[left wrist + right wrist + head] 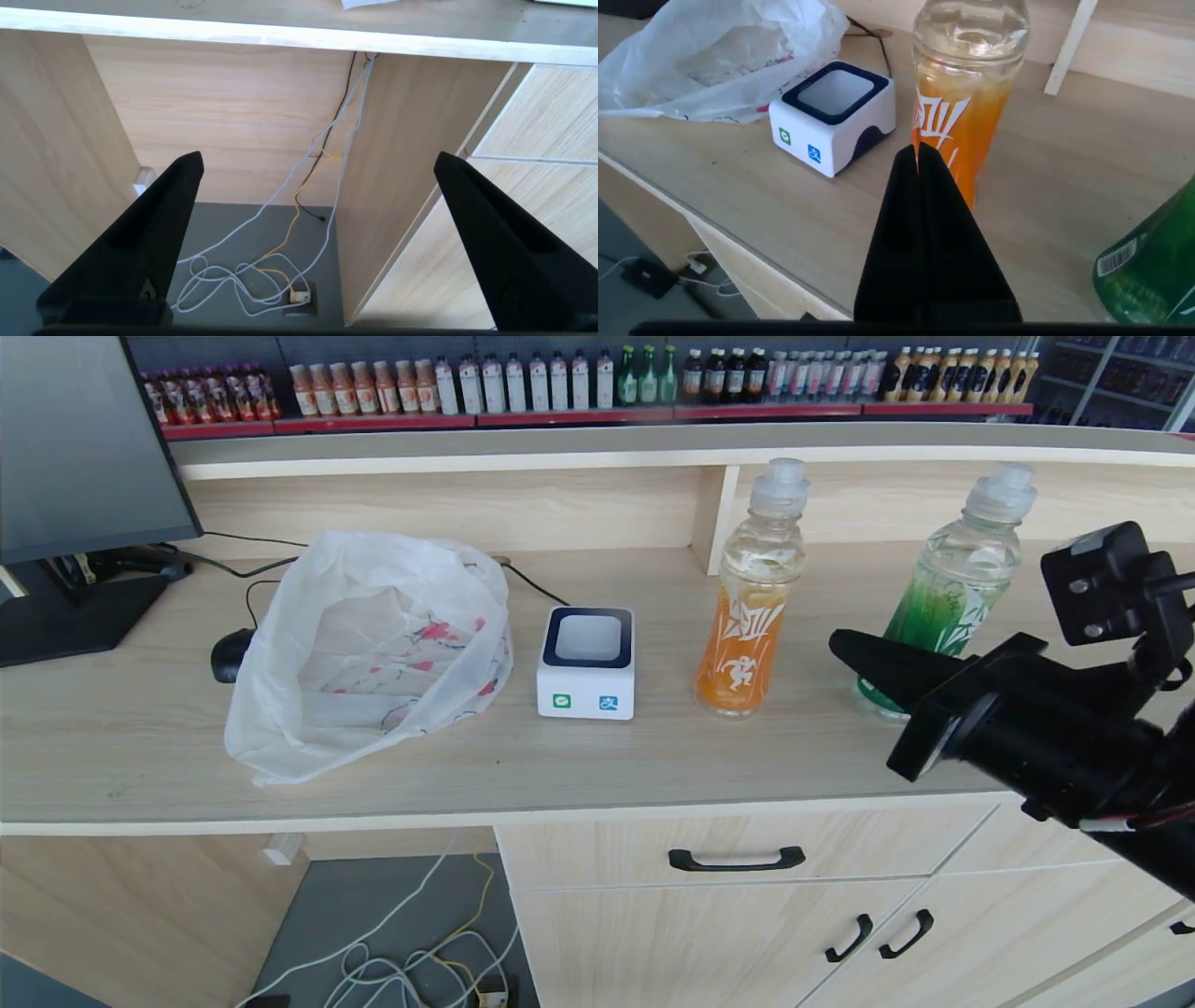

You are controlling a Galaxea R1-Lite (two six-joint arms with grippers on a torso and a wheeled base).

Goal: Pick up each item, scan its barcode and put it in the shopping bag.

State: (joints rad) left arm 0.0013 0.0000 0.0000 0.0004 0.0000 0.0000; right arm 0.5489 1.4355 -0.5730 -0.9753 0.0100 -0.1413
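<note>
An orange drink bottle (750,607) (966,84) stands upright on the wooden counter (560,765), right of a white barcode scanner (586,663) (831,117) with a dark top. A green drink bottle (952,588) (1158,271) stands further right. The white shopping bag (364,644) (719,47) lies open at the left of the scanner. My right gripper (840,646) (915,161) is shut and holds nothing. It hovers over the counter between the two bottles, pointing at the orange one, a short way off. My left gripper (318,163) is open in front of the counter's edge, facing the cabinet opening.
A monitor (84,439) and a black mouse (229,655) sit at the counter's left. A raised back ledge with an upright divider (711,513) runs behind the bottles. Drawers with black handles (736,859) are below, and loose cables (280,252) lie on the floor.
</note>
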